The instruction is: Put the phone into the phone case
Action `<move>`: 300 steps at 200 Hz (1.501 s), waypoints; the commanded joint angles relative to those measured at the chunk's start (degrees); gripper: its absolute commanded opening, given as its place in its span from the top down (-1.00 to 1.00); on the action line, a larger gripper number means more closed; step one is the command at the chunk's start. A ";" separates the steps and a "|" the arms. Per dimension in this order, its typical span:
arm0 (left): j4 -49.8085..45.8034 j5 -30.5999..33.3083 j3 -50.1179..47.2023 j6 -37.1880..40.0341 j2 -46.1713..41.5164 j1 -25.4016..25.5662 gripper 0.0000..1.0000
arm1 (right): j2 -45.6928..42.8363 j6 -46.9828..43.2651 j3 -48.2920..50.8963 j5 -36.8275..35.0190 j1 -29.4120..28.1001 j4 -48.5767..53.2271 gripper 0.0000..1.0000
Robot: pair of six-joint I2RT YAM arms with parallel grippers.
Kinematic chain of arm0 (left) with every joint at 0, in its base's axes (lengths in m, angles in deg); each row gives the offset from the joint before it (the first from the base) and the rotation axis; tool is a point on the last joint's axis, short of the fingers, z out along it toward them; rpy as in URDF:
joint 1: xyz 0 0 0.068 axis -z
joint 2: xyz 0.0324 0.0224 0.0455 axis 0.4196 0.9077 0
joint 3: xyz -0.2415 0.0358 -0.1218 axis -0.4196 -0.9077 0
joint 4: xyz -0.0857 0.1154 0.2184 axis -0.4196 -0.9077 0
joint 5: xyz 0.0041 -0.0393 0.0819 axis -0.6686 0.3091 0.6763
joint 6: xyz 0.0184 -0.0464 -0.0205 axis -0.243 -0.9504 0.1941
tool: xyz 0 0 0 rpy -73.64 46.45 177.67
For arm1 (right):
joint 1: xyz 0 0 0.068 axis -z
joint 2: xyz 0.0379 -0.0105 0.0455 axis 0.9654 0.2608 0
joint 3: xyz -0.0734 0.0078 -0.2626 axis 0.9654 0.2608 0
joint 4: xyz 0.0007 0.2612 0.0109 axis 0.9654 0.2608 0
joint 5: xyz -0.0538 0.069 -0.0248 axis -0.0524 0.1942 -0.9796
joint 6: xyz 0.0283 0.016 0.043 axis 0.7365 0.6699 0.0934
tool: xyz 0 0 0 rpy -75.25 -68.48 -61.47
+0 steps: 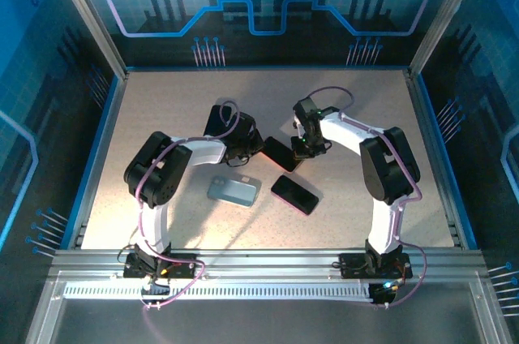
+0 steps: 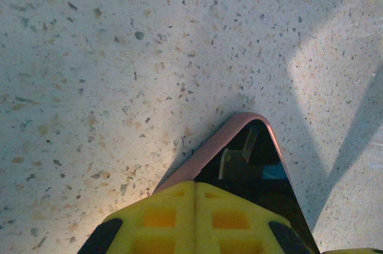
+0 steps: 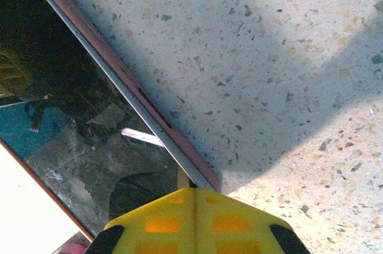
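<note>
A black phone with a pinkish rim lies flat mid-table between both grippers. My left gripper is shut, yellow pads pressed together, its tip over the phone's corner. My right gripper is shut too, and its tip sits at the phone's long edge from the other side. The grey-blue phone case lies flat nearer the bases, left of centre, apart from both grippers.
A second dark phone-like slab lies right of the case, close below the first phone. The speckled tabletop is bounded by blue-edged walls at the sides and back, and a metal rail at the front.
</note>
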 commanded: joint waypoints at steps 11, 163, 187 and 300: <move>-0.84 -1.32 0.83 -0.36 2.51 -0.19 1.00 | 8.28 2.46 5.77 1.03 -4.49 -0.03 1.00; -2.00 -3.18 8.87 0.45 9.77 -1.62 1.00 | 6.04 12.35 8.65 10.57 -3.66 -9.63 1.00; -4.06 -3.22 13.82 1.37 11.71 -1.86 1.00 | 4.87 13.52 6.74 11.54 -3.62 -10.30 1.00; -4.38 -2.14 4.35 1.65 -7.78 -4.34 1.00 | -2.55 15.19 8.02 13.64 -4.16 -20.26 1.00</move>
